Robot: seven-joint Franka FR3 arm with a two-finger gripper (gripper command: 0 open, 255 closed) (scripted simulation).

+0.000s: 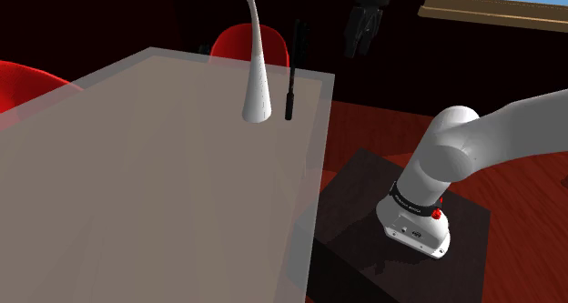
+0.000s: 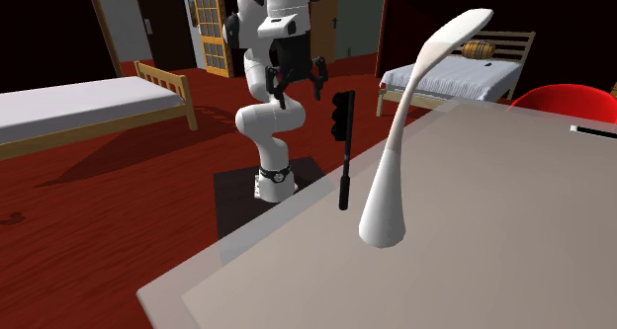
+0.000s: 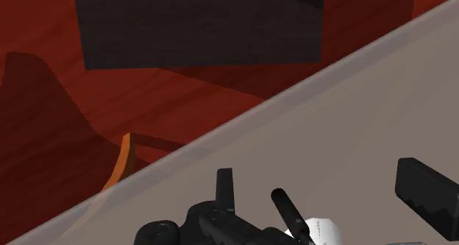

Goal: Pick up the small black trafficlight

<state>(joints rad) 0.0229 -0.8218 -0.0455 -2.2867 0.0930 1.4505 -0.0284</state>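
Traffic light stood upright near the table edge on the stand's side, just beside a white curved lamp | claw released, raised well apart | judged: approach pending, since the upright pole suited a sideways clasp.

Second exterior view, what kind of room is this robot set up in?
Probably a bedroom in a house: a wooden-framed bed, a second bed, a red wooden floor, and a glazed door at the back.
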